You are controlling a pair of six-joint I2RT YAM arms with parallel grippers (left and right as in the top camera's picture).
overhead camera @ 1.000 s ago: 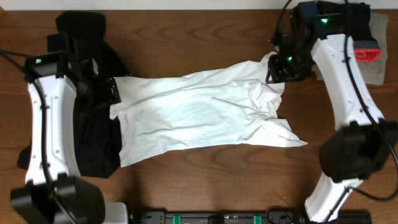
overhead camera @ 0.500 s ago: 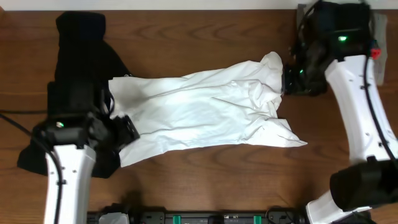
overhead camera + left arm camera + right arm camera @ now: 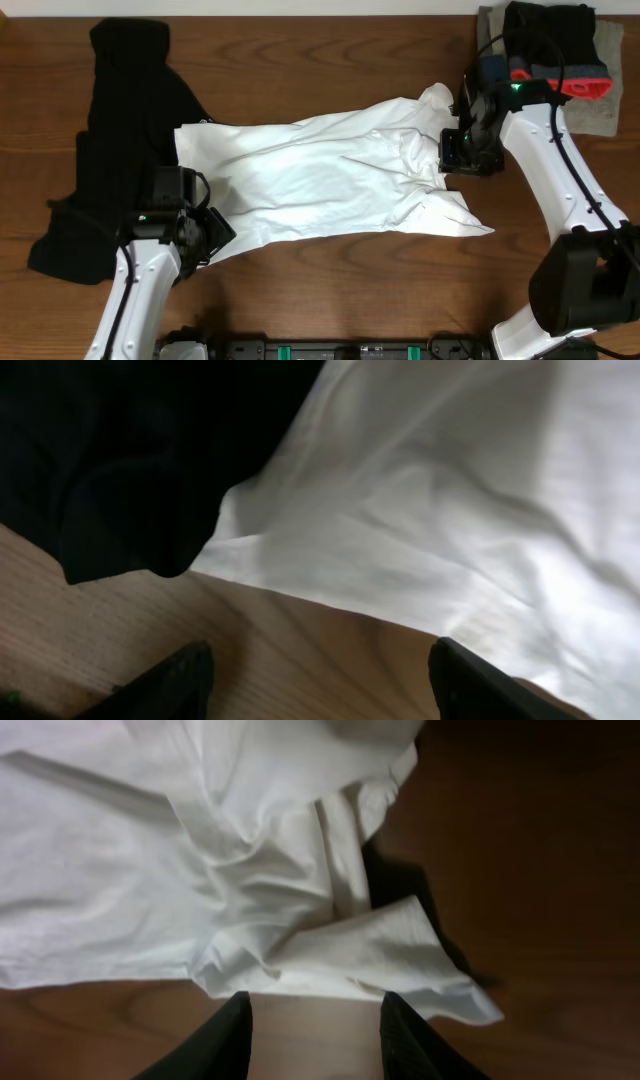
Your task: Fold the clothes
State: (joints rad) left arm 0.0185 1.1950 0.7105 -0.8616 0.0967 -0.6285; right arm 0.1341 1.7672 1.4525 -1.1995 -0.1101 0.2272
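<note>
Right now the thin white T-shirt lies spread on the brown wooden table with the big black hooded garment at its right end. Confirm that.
Wrong side. The big black hooded garment lies at the left end of the thin white T-shirt, which does lie spread on the brown wooden table; the overhead view shows it.

The left fingers [image 3: 178, 680] show only as dark, blurred stubs cut off by the bottom edge of the left wrist view. The right fingers [image 3: 225, 1038] are cropped the same way in the right wrist view. From overhead, each pair is hidden under its own arm. The left arm [image 3: 150, 265] also covers the near left corner of the white shirt [image 3: 320, 175] and part of the black hooded garment [image 3: 125, 110], whose small white mark [image 3: 205, 122] is too small to read. A grey cloth [image 3: 608, 105] at the worktop's [image 3: 330, 290] far right corner lies partly under a red and black thing [image 3: 560, 60] that cannot be identified.
</note>
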